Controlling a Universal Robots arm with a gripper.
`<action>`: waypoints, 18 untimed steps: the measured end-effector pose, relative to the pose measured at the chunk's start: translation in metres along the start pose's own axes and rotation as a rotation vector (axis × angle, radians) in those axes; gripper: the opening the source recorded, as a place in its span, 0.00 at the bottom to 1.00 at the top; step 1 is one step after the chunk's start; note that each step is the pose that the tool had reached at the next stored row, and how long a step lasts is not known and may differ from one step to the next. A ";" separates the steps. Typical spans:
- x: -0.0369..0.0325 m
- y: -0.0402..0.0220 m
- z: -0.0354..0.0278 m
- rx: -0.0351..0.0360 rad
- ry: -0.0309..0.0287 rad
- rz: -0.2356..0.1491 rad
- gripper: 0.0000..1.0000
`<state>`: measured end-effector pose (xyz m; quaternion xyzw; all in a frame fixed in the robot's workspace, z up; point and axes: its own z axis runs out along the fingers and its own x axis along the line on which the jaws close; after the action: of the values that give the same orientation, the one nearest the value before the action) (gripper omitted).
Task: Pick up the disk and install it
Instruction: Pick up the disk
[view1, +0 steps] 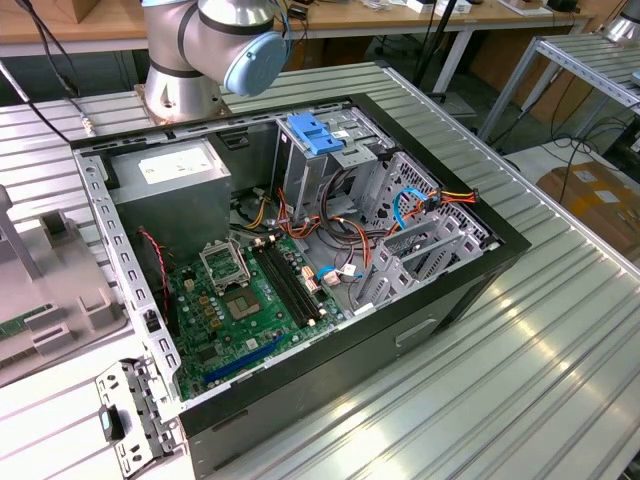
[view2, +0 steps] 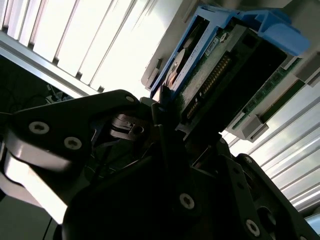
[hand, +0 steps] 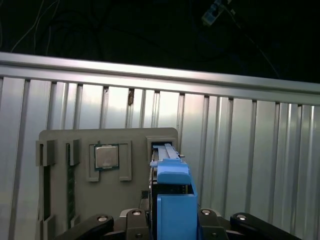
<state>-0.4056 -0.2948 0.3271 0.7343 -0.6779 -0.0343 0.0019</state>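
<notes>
Disk: the disk (view2: 220, 60) stands on edge in a slot of the grey tray (hand: 60, 137), with blue rails along its sides.
Gripper: the gripper (view2: 194, 126) straddles the disk's near end. It is clamped on, not only sitting around it.
Slip risk: the blue rails look like smooth plastic. I'd guess a hold on them alone could let the disk twist or drop.
Snag risk: the slot walls sit close on both sides of the disk. A pull that isn't straight could jam it, or drag the tray across the table (hand: 250, 150).
Neighbours: a CPU (hand: 105, 156) lies in its pocket just beside the slot, and a memory stick (hand: 70, 185) lies further along. A tipping disk could knock either one.
Table edge: the edge rail (hand: 160, 75) runs near the tray's far side, with a dark drop behind it.
Open room: bare slatted table lies on the side of the slot away from the CPU.
Case: the case (view1: 500, 240) lies open. Its drive cage (view1: 350, 150) is near the arm's base, with a blue bracket (view1: 315, 133) on top.
Tight spots: cables (view1: 350, 250) loop right beside the cage, and sheet-metal walls stand all round it. There are plenty of edges there to catch a rail.
</notes>
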 end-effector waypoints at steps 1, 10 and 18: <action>-0.0001 0.0000 -0.0008 0.0001 0.0000 0.000 0.37; -0.0004 0.0004 -0.0078 0.0001 -0.0001 0.000 0.37; -0.0007 0.0008 -0.0154 0.0001 -0.0001 0.000 0.37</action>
<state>-0.4056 -0.2948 0.3426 0.7343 -0.6779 -0.0342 0.0018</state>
